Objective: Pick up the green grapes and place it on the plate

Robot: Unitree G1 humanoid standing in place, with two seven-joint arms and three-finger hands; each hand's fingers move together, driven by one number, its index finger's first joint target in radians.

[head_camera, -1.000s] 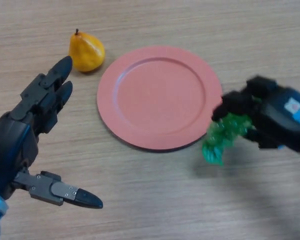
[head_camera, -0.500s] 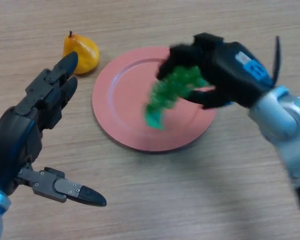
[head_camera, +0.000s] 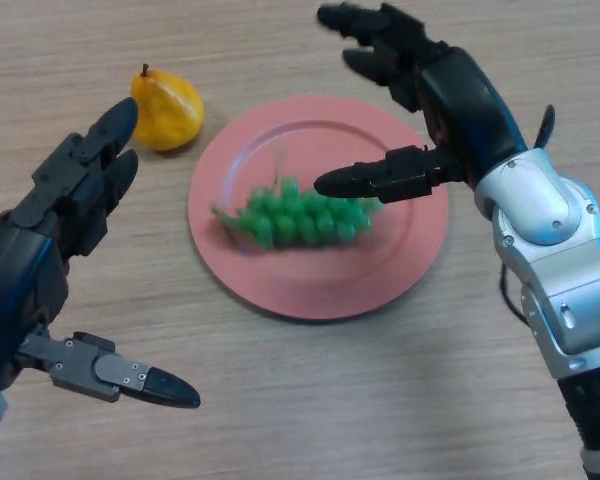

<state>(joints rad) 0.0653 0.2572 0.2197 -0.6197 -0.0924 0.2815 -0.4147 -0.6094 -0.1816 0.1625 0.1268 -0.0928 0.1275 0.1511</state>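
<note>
The bunch of green grapes (head_camera: 295, 217) lies on its side in the middle of the salmon-red plate (head_camera: 280, 285), free of both hands. My right hand (head_camera: 435, 90) hovers over the plate's far right part, fingers spread toward the far left and thumb stretched just above the bunch's right end. It holds nothing. At the near left my left hand (head_camera: 50, 240) stays open over the table, fingers pointing toward the pear.
A yellow-orange pear (head_camera: 165, 107) sits on the wooden table just beyond the plate's left rim, close to my left fingertips. My right forearm (head_camera: 555, 270) crosses the table on the right side.
My right hand carried the grapes from the plate's right side over the plate and let them go. The bunch now rests on the plate and the hand has opened. The left hand barely moved.
</note>
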